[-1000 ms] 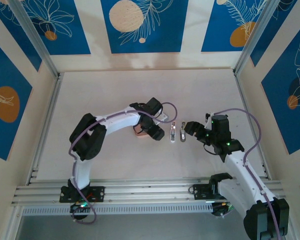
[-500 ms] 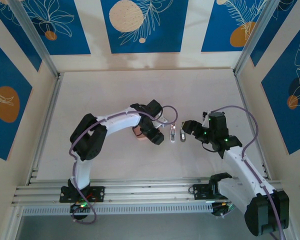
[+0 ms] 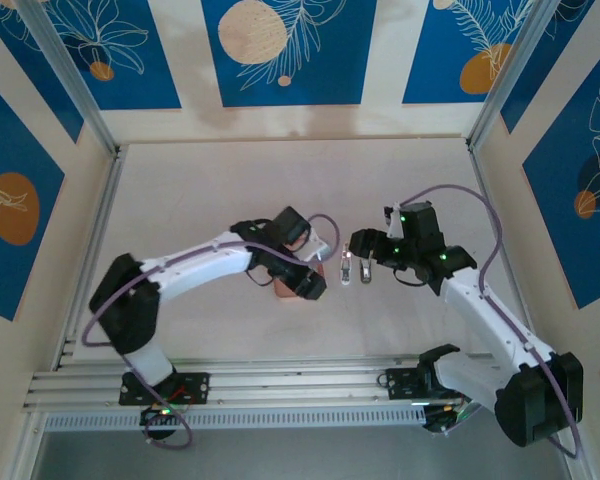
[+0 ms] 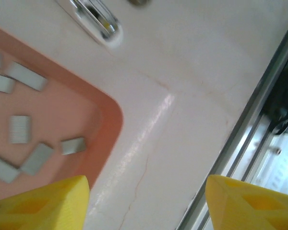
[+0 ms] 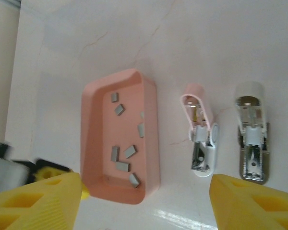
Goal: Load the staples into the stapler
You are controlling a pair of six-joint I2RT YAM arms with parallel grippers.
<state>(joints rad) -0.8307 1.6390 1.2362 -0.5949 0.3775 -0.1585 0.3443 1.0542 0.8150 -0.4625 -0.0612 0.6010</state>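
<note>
**Left arm lifts away from the staple tray as the right nears**
The left gripper (image 4: 146, 203), jaws wide and empty, has risen over the pink tray (image 4: 110, 120). The staples (image 4: 20, 129) lie loose just ahead of one finger. The right gripper (image 5: 146, 206), also wide and empty, has drawn up above the opened staplers (image 5: 200, 139); nothing picked up yet.

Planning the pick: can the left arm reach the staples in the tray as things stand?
Probably yes. The left gripper hangs open over the edge of the pink tray. The staples lie loose and uncovered inside, with nothing between. Ones near the wall may be awkward.
</note>
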